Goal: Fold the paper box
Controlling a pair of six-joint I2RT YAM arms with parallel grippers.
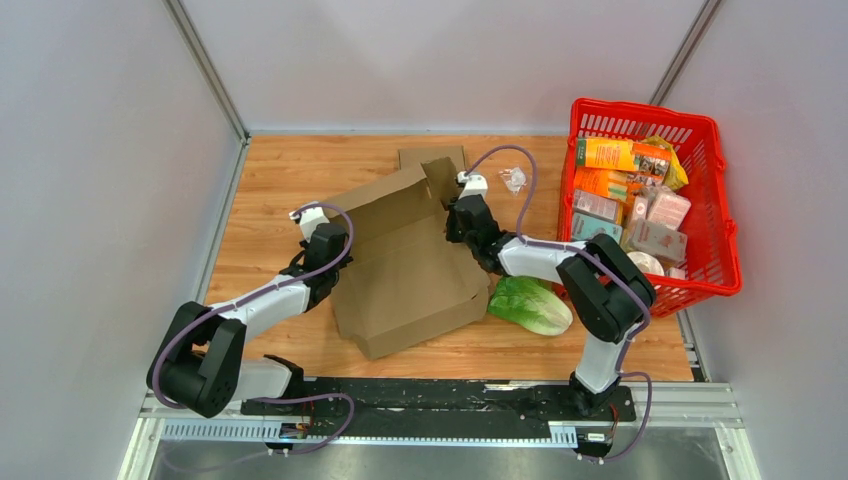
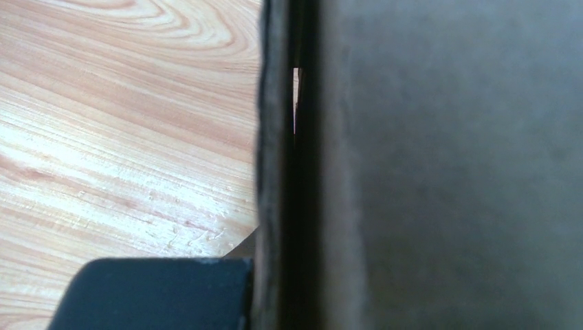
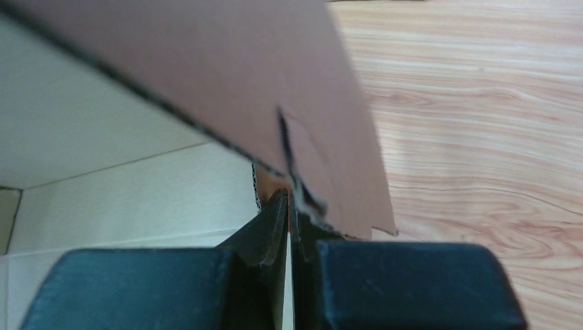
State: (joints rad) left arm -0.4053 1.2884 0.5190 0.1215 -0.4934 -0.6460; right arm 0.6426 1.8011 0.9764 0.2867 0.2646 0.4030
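The right pincer (image 3: 289,213) is pressed together on a thin flap edge of the paper box (image 1: 405,255), the card being nipped between its fingers. The left pincer (image 1: 326,228) is closed on the box's left wall; only one finger is seen in its wrist view, the other being hidden behind the card.

The box lies at the middle of the desk (image 1: 280,170), held at both sides. Its near part appears already shaped into a shallow tray with raised walls, while the far panel is tilted up and open. By this judgement the task is roughly midway: side flaps are probably still to be tucked and the lid to be brought down.

A green lettuce (image 1: 530,305) lies just beside the box's near right corner. At the right a red basket (image 1: 640,105) is filled with packets and cartons, an orange carton (image 1: 610,153) among them.
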